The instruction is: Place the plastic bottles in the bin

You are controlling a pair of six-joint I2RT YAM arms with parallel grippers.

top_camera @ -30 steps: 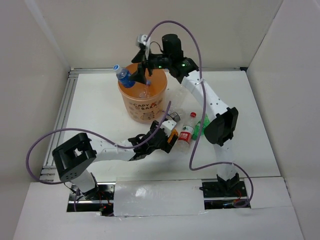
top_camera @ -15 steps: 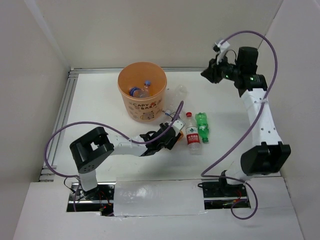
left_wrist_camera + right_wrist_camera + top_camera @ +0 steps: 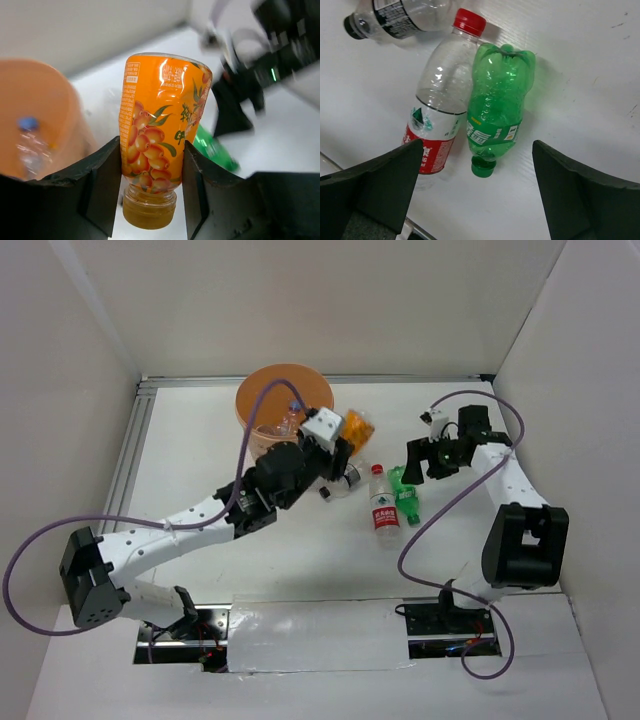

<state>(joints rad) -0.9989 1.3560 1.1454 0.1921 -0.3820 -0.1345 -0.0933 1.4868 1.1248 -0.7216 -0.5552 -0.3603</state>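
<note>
The left arm has swung up; the left gripper (image 3: 151, 167) pinches the small orange plastic bottle (image 3: 160, 120) beside the round translucent orange bin (image 3: 243, 405), not over it. Released now, it'd likely miss. The right gripper (image 3: 477, 172) hangs spread above the green plastic bottle (image 3: 497, 95).

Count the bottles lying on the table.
4: the green bottle and the red-capped bottle side by side, the dark-labelled bottle near the red cap, a clear bottle by the bin. The left arm may hide more.
</note>
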